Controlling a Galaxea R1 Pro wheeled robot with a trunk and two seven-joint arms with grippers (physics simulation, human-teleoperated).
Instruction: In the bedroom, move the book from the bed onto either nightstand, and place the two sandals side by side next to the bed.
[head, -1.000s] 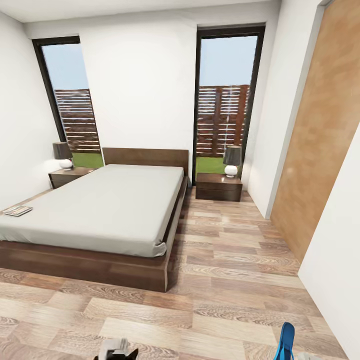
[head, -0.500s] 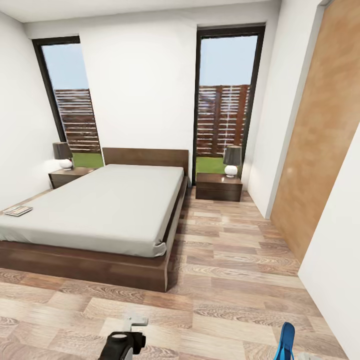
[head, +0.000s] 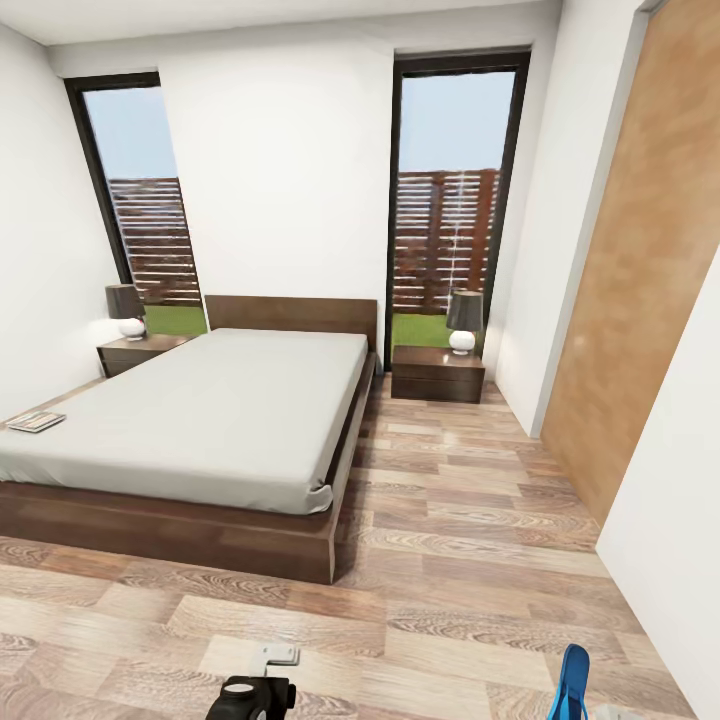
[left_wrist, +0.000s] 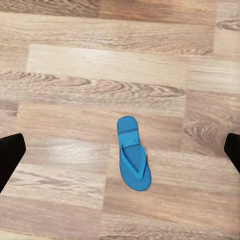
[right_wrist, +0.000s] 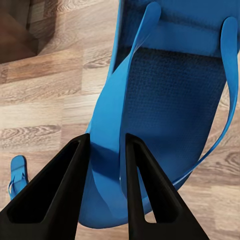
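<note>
The book (head: 35, 421) lies on the near left corner of the grey bed (head: 220, 410). One dark nightstand (head: 140, 352) stands to the left of the headboard, the other nightstand (head: 438, 373) to its right. My right gripper (right_wrist: 107, 192) is shut on a blue sandal (right_wrist: 170, 100), pinching its strap; this sandal (head: 572, 684) hangs upright at the head view's bottom right. The second sandal (left_wrist: 133, 152) lies flat on the plank floor, straight under my open left gripper (left_wrist: 120, 154), whose fingertips (left_wrist: 10, 159) stand wide apart. It also shows small as the sandal (right_wrist: 17, 175) on the floor.
Each nightstand carries a lamp (head: 464, 320). A wide strip of wood floor (head: 460, 520) runs between the bed's right side and the wood-panelled wall (head: 640, 300). Tall windows (head: 450, 200) flank the headboard. My left arm (head: 255, 695) pokes in at the bottom edge.
My left arm has swung forward and slightly right at the bottom of the head view. The held sandal, bed and book have stayed put.
</note>
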